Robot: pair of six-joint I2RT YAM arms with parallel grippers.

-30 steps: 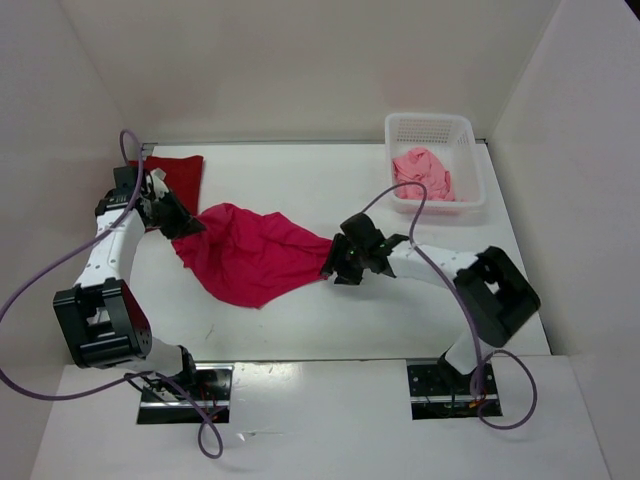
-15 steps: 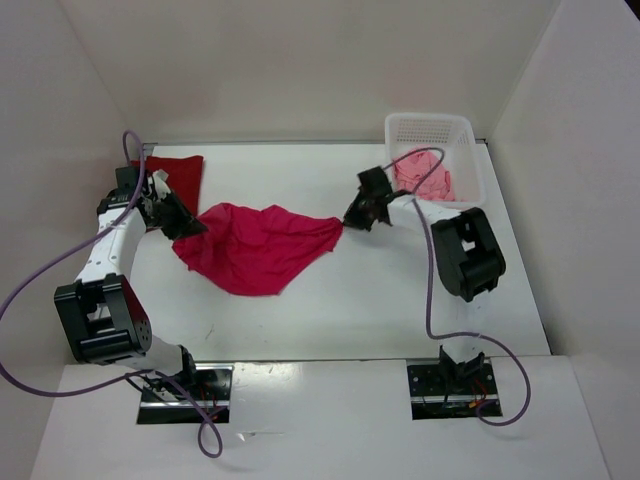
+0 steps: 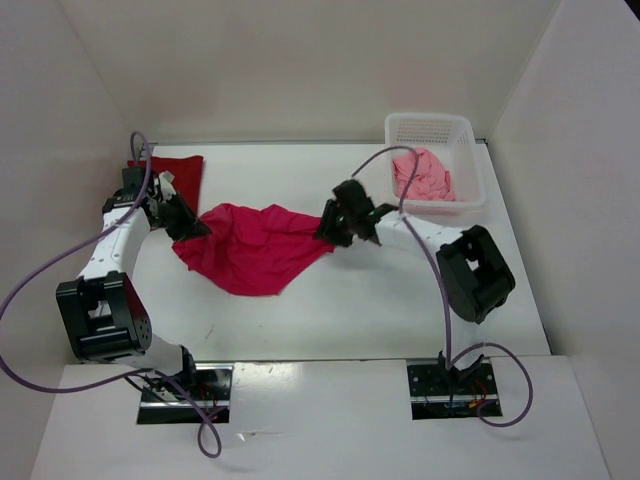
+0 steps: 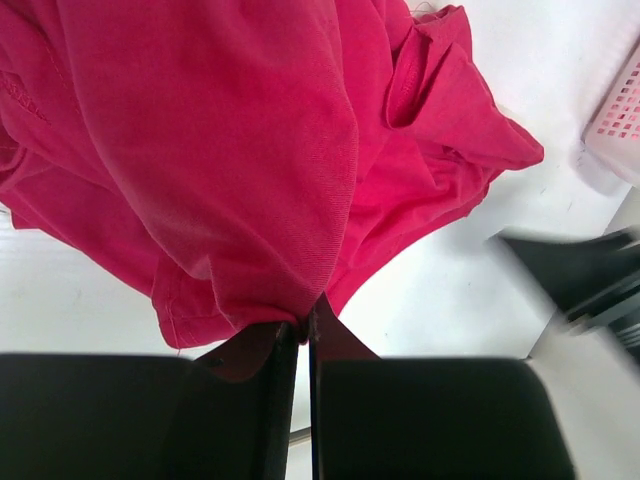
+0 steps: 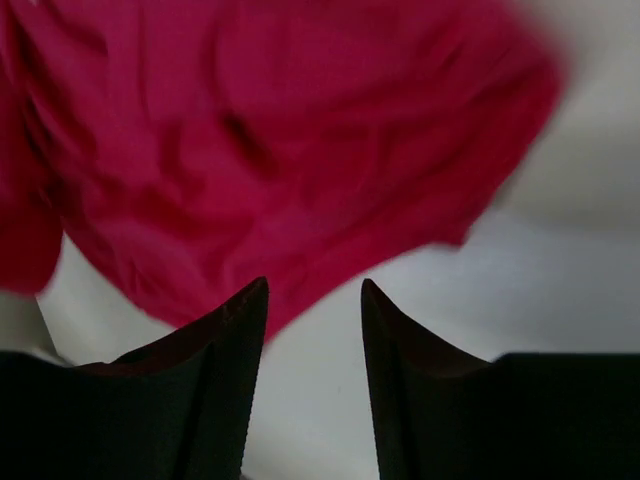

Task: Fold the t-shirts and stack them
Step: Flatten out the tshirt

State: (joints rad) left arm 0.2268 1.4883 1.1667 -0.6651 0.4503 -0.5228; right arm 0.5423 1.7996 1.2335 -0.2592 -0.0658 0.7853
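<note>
One magenta shirt [image 3: 255, 250] lies crumpled; left jaws pinch its edge; right jaws apart, gripping nothing.

Robot lab, a data-collection cell. A flat white desk [image 3: 400, 290] is boxed in by plain white panel walls [image 3: 300, 70] at the back and both sides. The left black-and-white jointed robot arm [image 3: 110, 255] and the right arm [image 3: 440, 245] stand on metal base plates [image 3: 185, 392] at the near edge. Loose purple cables [image 3: 380, 155] loop off both arms. Props: a white plastic lattice basket [image 3: 468, 125], a bright magenta-pink cloth t-shirt [image 3: 255, 250], a dark red cloth t-shirt [image 3: 180, 172], and a pale pink cloth t-shirt [image 3: 425, 175] inside the basket.
</note>
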